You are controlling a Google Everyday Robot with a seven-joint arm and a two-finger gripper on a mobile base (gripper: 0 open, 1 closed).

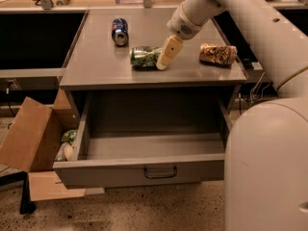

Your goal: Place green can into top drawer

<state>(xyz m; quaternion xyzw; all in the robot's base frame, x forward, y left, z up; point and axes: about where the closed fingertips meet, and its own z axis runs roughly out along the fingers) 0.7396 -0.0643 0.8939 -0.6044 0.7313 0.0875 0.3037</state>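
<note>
The green can [144,57] lies on its side on the grey cabinet top [96,66], near the middle. My gripper [166,56] hangs from the white arm and its cream-coloured tip is right at the can's right end. The top drawer [144,170] stands pulled out below the cabinet top, with a dark pull handle [160,172] at the centre of its front panel. The drawer's inside shows nothing in it.
A blue can [119,31] lies at the back left of the cabinet top. A tan and brown patterned can lies at the right. An open brown cardboard box [33,138] stands on the floor left of the drawer. The robot's white body [267,167] fills the lower right.
</note>
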